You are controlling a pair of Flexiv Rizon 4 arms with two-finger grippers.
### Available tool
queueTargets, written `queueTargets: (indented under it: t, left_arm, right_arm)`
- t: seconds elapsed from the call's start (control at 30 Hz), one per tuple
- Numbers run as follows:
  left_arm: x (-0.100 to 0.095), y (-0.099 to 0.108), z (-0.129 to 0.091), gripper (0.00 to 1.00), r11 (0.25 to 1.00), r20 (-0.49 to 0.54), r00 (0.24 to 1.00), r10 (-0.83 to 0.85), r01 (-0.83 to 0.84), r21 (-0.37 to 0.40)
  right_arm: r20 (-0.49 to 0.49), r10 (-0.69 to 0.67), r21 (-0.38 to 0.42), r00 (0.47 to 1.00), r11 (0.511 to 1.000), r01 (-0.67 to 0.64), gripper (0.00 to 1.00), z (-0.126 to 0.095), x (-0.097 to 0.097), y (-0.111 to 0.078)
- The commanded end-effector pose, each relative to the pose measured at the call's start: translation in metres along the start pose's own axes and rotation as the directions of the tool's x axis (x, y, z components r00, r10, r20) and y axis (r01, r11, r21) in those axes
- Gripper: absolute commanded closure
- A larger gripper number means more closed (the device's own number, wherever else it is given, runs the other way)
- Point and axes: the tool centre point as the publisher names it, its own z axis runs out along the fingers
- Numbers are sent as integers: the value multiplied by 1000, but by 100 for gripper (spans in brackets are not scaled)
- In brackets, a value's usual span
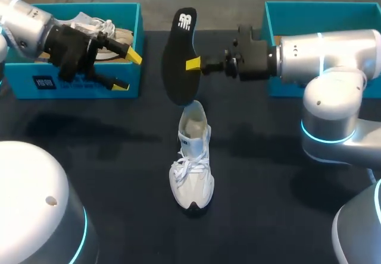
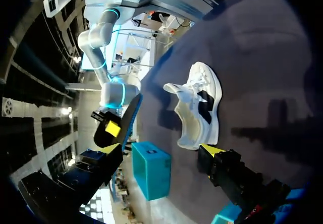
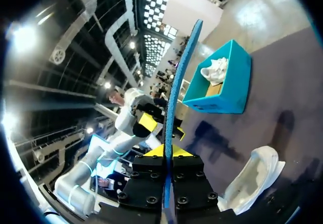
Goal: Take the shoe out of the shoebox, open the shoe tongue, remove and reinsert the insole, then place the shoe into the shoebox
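A white laced shoe [image 1: 191,163] stands on the dark table, toe toward me, its mouth wide. The black insole [image 1: 175,74] hangs upright just above the shoe's heel, with my right gripper [image 1: 193,63] shut on its edge. In the right wrist view the insole [image 3: 176,93] runs edge-on out from between the shut fingers of that gripper [image 3: 166,152], and the shoe [image 3: 257,178] lies below. My left gripper [image 1: 127,71] is open and empty in front of the left shoebox [image 1: 77,82]. In the left wrist view the shoe [image 2: 199,108] and insole [image 2: 128,118] show beyond its fingers.
The left teal shoebox holds a second white shoe [image 1: 110,32], also seen as the boxed shoe [image 3: 214,70] in the right wrist view. Another teal box [image 1: 309,14] sits at the back right behind my right arm. The black tabletop [image 1: 119,175] lies open around the shoe.
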Motion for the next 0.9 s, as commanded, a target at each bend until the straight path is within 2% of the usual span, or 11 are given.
queueTargets:
  t: [0.03,0.23,0.43,0.9]
  left_arm:
    - [2,-10,6,0,999,-37,999,-30,29,-29]
    - [11,-8,22,0,997,-82,994,-74,71,-39]
    - [21,-8,34,0,992,-158,981,-114,106,-62]
    - [21,-8,34,0,992,-158,981,-114,106,-62]
  right_arm:
    - [14,-37,6,999,999,37,100,-5,0,-1]
    - [48,-114,36,992,993,112,100,-12,-6,-1]
    - [16,-159,68,987,985,158,100,-19,-16,-2]
    - [16,-159,68,987,985,158,100,-19,-16,-2]
